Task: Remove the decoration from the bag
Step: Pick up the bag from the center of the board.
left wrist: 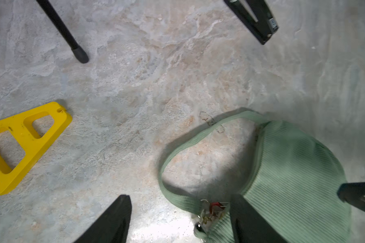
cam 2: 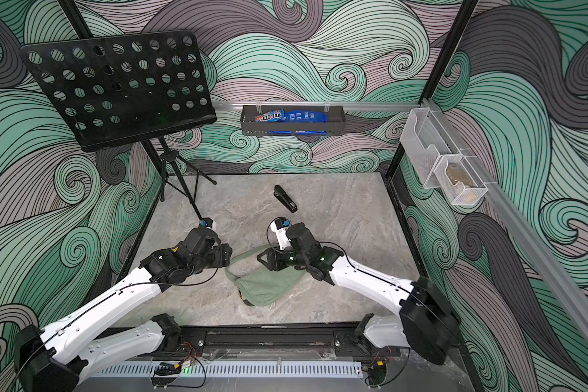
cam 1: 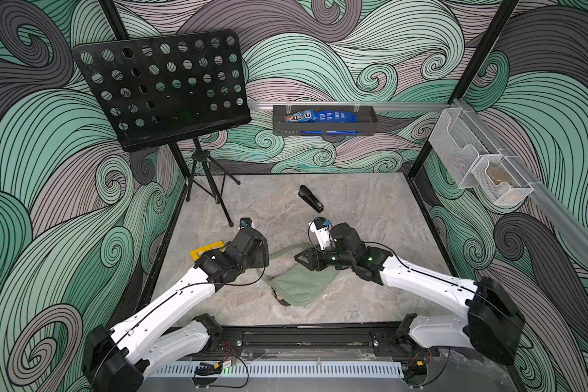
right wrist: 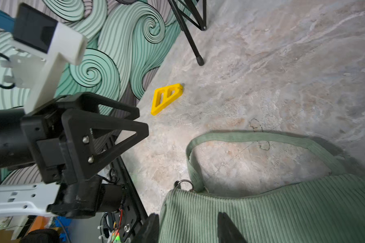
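I have the bag (cam 1: 299, 281) lying flat on the desk (cam 1: 370, 210), near the front edge and between the two arms; both top views show it there. Its strap (left wrist: 177, 145) lies in a loose loop on the desk beside it. The decoration (left wrist: 211, 210) (a tangle of metal rings, a red bit and a small silver ball, as far as I can make out) sits at the end of the bag where the strap joins, against the fabric.

My left hand (left wrist: 179, 196) stands wide and holds nothing. The decoration lies in the gap, just beside one finger (left wrist: 247, 221), and that finger overlaps the bag's end. I cannot tell whether it touches the cloth.

My right hand (right wrist: 187, 215) hangs over the bag with its jaws partly spread, one finger over the corduroy and the other off the bag's edge. I see nothing pinched between them.

The stapler (cam 1: 310, 198) lies well apart, toward the back of the desk. The yellow block (left wrist: 23, 145) lies on the desk by my left arm, near a leg of the stand (cam 1: 160, 88).
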